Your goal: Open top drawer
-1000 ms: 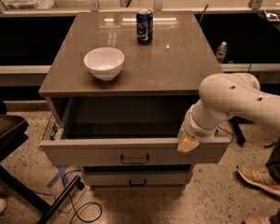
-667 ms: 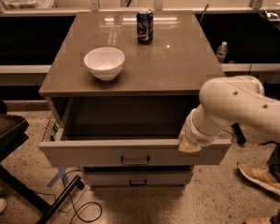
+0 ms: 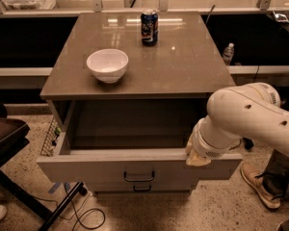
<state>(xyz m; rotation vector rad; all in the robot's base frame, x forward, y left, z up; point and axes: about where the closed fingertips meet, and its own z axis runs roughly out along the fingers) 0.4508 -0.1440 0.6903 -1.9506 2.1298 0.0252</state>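
One top drawer (image 3: 101, 170): pulled well out at lower centre; flat pale grey front, small dark bar handle (image 3: 138, 177), deep grey box.
Gripper (image 3: 198, 157): tan tip at the front's upper edge, right of centre, below a rounded white arm (image 3: 250, 114); its grip cannot be told.
Cabinet top (image 3: 183, 66): glossy brown slab.
Bowl (image 3: 107, 65): white, round, upper left.
Can (image 3: 149, 28): dark, upright, top centre.
Floor (image 3: 216, 211): speckled, perhaps terrazzo.

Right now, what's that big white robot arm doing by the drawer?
The robot is opening the top drawer, which already stands pulled far out of the cabinet. Its gripper sits at the drawer's front edge, towards the right end. A white bowl and a soda can stand on the cabinet top above.
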